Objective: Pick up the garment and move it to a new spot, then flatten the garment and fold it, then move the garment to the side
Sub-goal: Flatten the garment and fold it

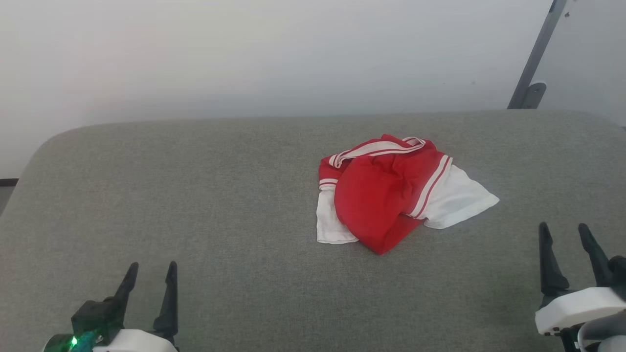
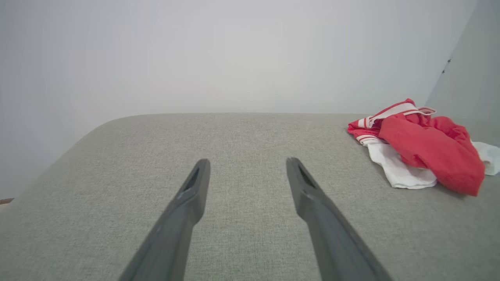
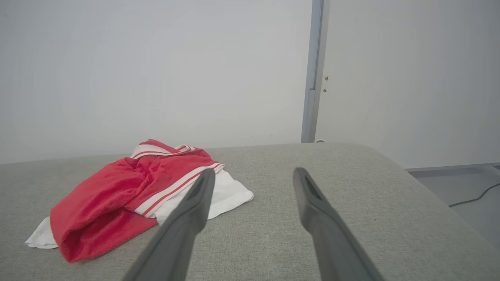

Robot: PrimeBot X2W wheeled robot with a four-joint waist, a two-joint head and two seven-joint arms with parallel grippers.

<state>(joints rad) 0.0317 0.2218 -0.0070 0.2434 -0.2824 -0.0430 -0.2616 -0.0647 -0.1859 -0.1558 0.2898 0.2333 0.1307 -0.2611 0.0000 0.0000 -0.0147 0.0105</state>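
Observation:
The garment is a crumpled red shirt with white sleeves and red-and-white striped trim, heaped right of centre on the grey padded surface. It lies at the right in the left wrist view and at the left in the right wrist view. My left gripper is open at the lower left, well away from the shirt, with nothing between its fingers. My right gripper stands open at the lower right, a short way right of the white sleeve, also holding nothing.
A pale wall rises behind the padded surface, whose far edge and corners are rounded. A grey metal post stands at the back right. In the right wrist view the floor with a dark cable lies beyond the right edge.

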